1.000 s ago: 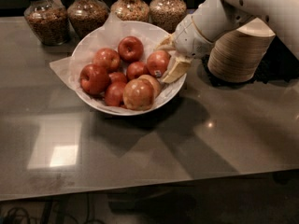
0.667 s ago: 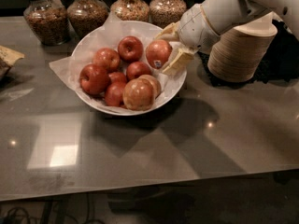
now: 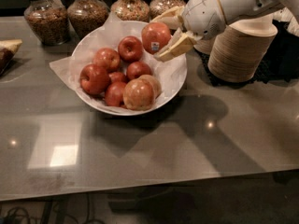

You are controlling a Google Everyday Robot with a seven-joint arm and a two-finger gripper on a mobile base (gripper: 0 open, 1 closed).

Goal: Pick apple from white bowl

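Observation:
My gripper (image 3: 164,35) reaches in from the upper right and is shut on the apple (image 3: 155,37), a red-orange apple with a small white-and-dark sticker. Its tan fingers (image 3: 175,46) clamp the apple from behind and in front. The apple hangs in the air above the right rear part of the white bowl (image 3: 175,80). The wide, paper-lined bowl sits on the grey table and holds several other apples, deep red ones (image 3: 94,78) and a pale tan-yellow one (image 3: 138,94) at the front.
Glass jars of grains (image 3: 45,17) stand in a row behind the bowl. A stack of tan paper bowls (image 3: 243,50) stands at the right, just behind my arm. A bag corner (image 3: 7,50) lies at the far left. The table's front edge (image 3: 149,185) runs across the bottom.
My gripper has closed on the stickered apple and lifted it up and back out of the pile.

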